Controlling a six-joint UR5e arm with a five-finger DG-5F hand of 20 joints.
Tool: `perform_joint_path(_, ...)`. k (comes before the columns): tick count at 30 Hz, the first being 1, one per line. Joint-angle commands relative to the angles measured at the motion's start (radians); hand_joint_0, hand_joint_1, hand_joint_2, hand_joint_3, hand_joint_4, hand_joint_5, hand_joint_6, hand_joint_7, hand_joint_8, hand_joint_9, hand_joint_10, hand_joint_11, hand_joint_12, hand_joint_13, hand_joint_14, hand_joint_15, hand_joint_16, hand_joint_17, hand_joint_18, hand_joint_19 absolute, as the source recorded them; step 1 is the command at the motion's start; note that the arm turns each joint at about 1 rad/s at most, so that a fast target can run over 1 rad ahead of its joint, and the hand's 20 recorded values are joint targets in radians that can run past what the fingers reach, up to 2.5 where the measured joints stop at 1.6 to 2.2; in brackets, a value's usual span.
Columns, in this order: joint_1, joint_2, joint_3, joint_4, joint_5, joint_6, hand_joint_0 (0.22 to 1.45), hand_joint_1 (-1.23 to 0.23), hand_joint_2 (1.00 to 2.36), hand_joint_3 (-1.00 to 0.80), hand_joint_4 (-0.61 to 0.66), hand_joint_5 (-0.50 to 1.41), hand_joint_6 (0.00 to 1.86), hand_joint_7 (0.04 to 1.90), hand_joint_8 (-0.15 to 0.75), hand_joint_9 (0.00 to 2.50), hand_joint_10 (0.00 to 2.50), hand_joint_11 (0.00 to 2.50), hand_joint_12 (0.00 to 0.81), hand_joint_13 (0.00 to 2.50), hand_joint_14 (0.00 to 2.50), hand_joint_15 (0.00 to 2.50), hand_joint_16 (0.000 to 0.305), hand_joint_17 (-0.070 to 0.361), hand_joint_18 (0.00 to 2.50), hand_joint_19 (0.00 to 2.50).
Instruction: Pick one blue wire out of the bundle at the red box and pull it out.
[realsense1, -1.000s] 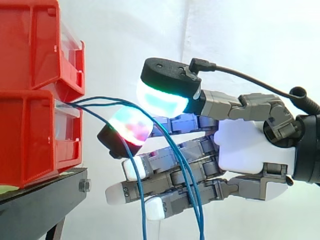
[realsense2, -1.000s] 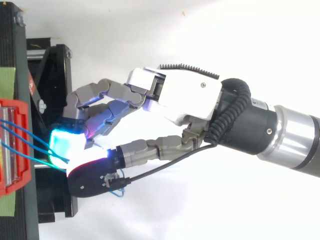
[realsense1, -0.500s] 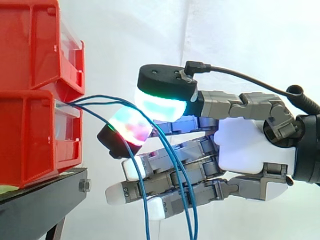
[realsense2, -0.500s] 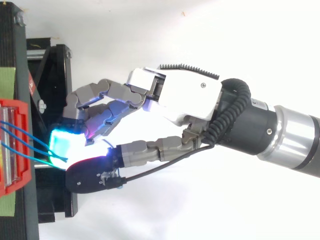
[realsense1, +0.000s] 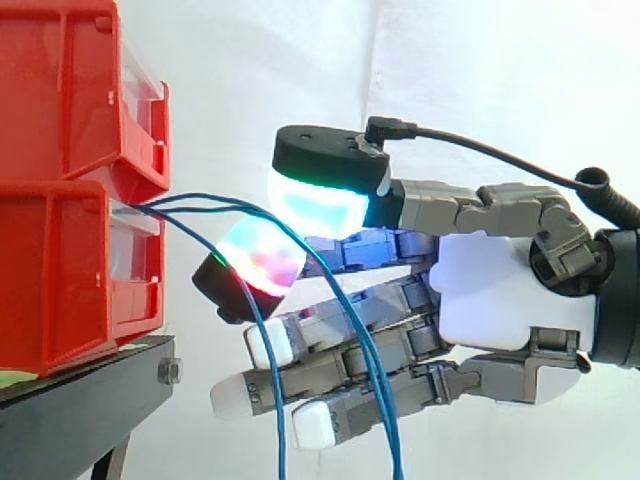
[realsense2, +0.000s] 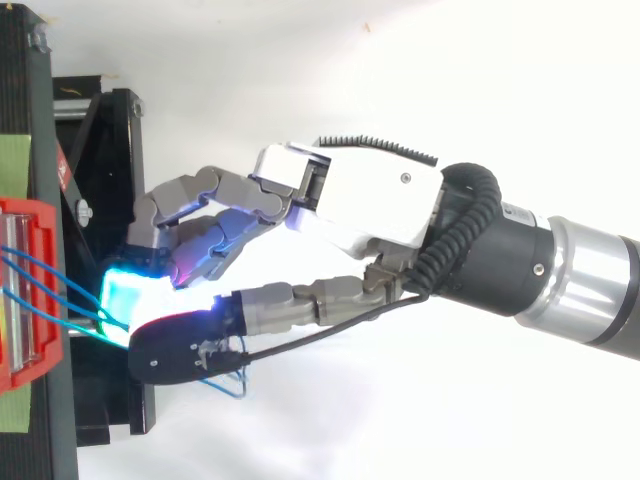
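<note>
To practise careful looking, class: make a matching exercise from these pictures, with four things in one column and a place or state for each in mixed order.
Things:
1 blue wires
2 red bins
3 black stand
4 hand

Places or states:
A under the bins
B comes in from the right, pinching wire
C stacked at the left
D leave the bins' front, then hang down

Pairs: 1-D, 2-C, 3-A, 4-B

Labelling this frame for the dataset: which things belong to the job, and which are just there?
Job: blue wires, lower red bin they come from, hand.
Just there: upper red bin, black stand, white curtain.
</note>
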Motion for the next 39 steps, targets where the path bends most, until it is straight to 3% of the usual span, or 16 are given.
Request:
perform_joint_path(1, 0.002, 0.001, 0.001, -0.012, 0.0, 0.024, 0.53, -0.53, 1.01, -0.28, 0.23, -0.18, 0.9, 1.01, 0.401, 0.79, 0.01, 0.57, 0.478, 0.6, 0.01, 0.27, 0.064, 0.145, 0.74, 0.47)
perform_joint_path(6, 0.003, 0.0, 0.002, -0.025, 0.0, 0.058, 0.5, -0.56, 1.01, -0.37, 0.24, -0.18, 0.89, 1.04, 0.415, 0.8, 0.01, 0.57, 0.49, 0.61, 0.01, 0.27, 0.066, 0.149, 0.76, 0.46)
perform_joint_path(11, 0.005, 0.0, 0.002, -0.028, 0.0, 0.062, 0.48, -0.7, 1.0, -0.46, 0.26, -0.18, 0.89, 1.07, 0.416, 0.79, 0.01, 0.58, 0.497, 0.62, 0.01, 0.27, 0.068, 0.153, 0.78, 0.44)
perform_joint_path(17, 0.005, 0.0, 0.002, -0.028, 0.0, 0.061, 0.56, -0.85, 1.01, -0.41, 0.26, -0.18, 0.9, 1.1, 0.385, 0.77, 0.01, 0.59, 0.472, 0.6, 0.01, 0.26, 0.061, 0.138, 0.75, 0.43)
perform_joint_path(24, 0.005, 0.0, 0.004, -0.028, 0.0, 0.061, 0.59, -0.84, 1.02, -0.23, 0.22, -0.19, 0.91, 1.13, 0.377, 0.77, 0.01, 0.6, 0.464, 0.61, 0.01, 0.25, 0.06, 0.135, 0.74, 0.43)
perform_joint_path(30, 0.005, 0.0, 0.005, -0.028, 0.0, 0.061, 0.58, -0.78, 1.02, -0.12, 0.23, -0.19, 0.92, 1.04, 0.39, 0.77, 0.01, 0.59, 0.484, 0.62, 0.01, 0.26, 0.065, 0.145, 0.77, 0.43)
perform_joint_path(39, 0.005, 0.0, 0.004, -0.028, 0.0, 0.061, 0.56, -0.64, 1.0, -0.11, 0.27, -0.18, 0.91, 0.98, 0.445, 0.81, 0.01, 0.57, 0.536, 0.64, 0.01, 0.26, 0.077, 0.172, 0.84, 0.42)
